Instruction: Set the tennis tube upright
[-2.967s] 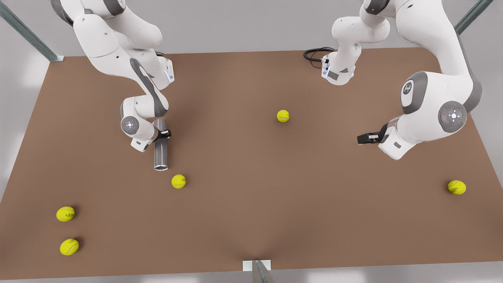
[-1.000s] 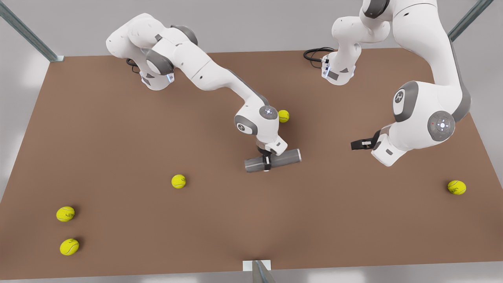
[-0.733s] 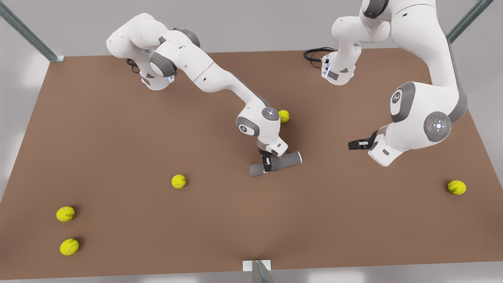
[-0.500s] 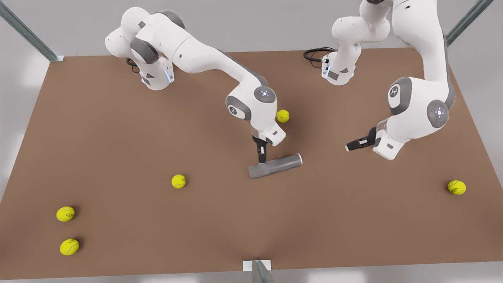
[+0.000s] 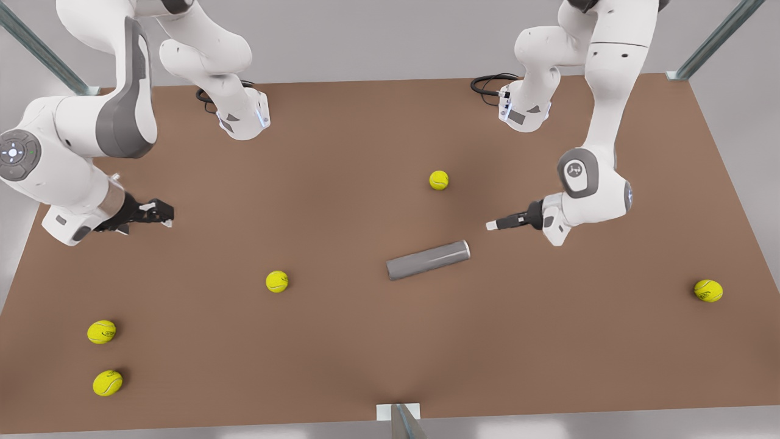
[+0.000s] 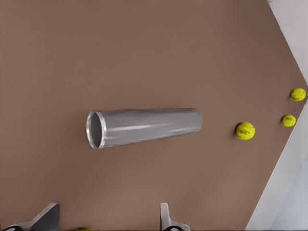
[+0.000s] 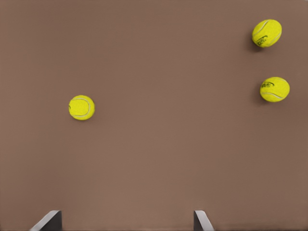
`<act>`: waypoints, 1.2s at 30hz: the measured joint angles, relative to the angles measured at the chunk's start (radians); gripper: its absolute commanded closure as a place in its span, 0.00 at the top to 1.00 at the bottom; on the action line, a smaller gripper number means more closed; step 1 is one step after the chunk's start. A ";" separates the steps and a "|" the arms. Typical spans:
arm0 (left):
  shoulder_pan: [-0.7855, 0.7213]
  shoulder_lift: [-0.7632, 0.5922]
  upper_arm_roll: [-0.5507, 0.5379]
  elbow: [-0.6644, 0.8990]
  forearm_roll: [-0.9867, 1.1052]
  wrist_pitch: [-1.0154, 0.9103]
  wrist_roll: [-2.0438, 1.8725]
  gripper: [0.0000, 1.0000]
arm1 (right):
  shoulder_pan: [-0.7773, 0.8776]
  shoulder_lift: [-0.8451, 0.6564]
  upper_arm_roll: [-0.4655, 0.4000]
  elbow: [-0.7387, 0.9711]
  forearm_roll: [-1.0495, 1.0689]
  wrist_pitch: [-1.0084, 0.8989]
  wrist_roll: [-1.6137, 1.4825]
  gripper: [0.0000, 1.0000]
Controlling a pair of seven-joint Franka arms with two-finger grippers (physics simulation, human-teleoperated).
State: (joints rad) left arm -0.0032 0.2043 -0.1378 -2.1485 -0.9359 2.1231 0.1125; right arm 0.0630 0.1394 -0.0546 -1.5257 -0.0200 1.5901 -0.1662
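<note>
Front view shows the tennis tube (image 5: 428, 260) lying flat in the middle of the table (image 5: 365, 341), held by nothing. The left gripper (image 5: 491, 225) waits just beside its lighter rim end on the right, fingers apart. The right gripper (image 5: 159, 213) waits far left, fingers apart. The tube looks light, stiff and maybe slippery; grab it near the rim.

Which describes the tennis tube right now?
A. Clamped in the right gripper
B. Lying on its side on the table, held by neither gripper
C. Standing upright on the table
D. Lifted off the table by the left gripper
B: the tennis tube lies flat on the table, apart from the open left gripper near its rimmed end and the open right gripper far off.
</note>
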 measured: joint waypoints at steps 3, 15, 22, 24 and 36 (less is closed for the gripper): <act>-0.015 0.098 0.000 0.024 -0.071 0.053 0.138 0.99 | -0.038 0.029 0.001 0.010 0.050 -0.041 -0.003 1.00; -0.011 0.267 -0.072 0.043 -0.331 0.135 0.397 0.99 | -0.036 0.042 0.027 0.008 0.052 0.060 -0.050 1.00; -0.024 0.331 -0.074 0.058 -0.468 0.159 0.482 0.99 | -0.020 0.044 0.033 0.007 0.050 0.062 -0.049 1.00; -0.024 0.346 -0.074 0.068 -0.493 0.160 0.488 0.99 | -0.034 0.042 0.033 0.007 0.045 0.060 -0.047 1.00; -0.040 0.375 -0.096 0.098 -0.606 0.159 0.521 0.99 | -0.037 0.043 0.033 0.009 0.034 0.060 -0.050 1.00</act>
State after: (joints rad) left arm -0.0430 0.5795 -0.2341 -2.0502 -1.5422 2.2826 0.6333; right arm 0.0265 0.1822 -0.0215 -1.5171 0.0138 1.6506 -0.2163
